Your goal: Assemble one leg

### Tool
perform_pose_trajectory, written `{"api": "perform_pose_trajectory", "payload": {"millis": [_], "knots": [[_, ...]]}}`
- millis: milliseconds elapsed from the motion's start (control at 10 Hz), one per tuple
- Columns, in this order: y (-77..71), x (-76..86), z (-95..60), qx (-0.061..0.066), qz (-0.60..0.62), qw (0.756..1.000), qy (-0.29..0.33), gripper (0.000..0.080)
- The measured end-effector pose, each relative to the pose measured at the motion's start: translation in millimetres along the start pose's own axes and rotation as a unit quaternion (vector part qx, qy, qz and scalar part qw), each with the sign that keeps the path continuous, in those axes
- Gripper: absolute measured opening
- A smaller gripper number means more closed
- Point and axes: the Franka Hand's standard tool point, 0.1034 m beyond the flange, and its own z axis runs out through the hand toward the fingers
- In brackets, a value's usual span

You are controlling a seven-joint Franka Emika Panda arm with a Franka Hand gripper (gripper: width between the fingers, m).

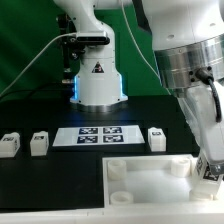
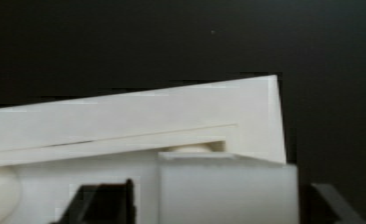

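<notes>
The large white square panel [image 1: 150, 190] lies at the front of the black table; its corner also shows in the wrist view [image 2: 127, 130]. One white leg [image 2: 224, 185] stands at that corner, at the exterior view's right [image 1: 207, 176]. My gripper [image 1: 209, 166] is down over this leg, which sits between the two dark fingertips [image 2: 102, 205] with a narrow gap showing on each side. The jaws straddle it without closing on it. Three more tagged legs stand loose on the table: two at the exterior view's left [image 1: 10, 145] [image 1: 38, 143], and one right of centre [image 1: 157, 138].
The marker board [image 1: 98, 135] lies flat in the middle, in front of the robot's white base [image 1: 98, 85]. The arm comes down from the upper right of the exterior view. A green backdrop hangs behind.
</notes>
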Motion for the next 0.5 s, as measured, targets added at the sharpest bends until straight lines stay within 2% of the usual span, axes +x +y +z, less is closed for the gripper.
{"api": "perform_pose_trajectory", "payload": {"millis": [100,200,300,400,500], "knots": [[0.1,-0.3,0.1,0.000,-0.021,1.000,0.000,0.0548],[1.1,-0.1,0.3,-0.003,-0.034,0.999,0.000,0.0548],[5.8,2.9,-0.3,-0.026,-0.099,0.995,0.000,0.0629],[7.7,4.6,-3.4,-0.060,-0.200,0.978,0.007,0.0629],[5.4,0.3,-5.7,-0.085,-0.269,0.959,0.017,0.0646]]}}
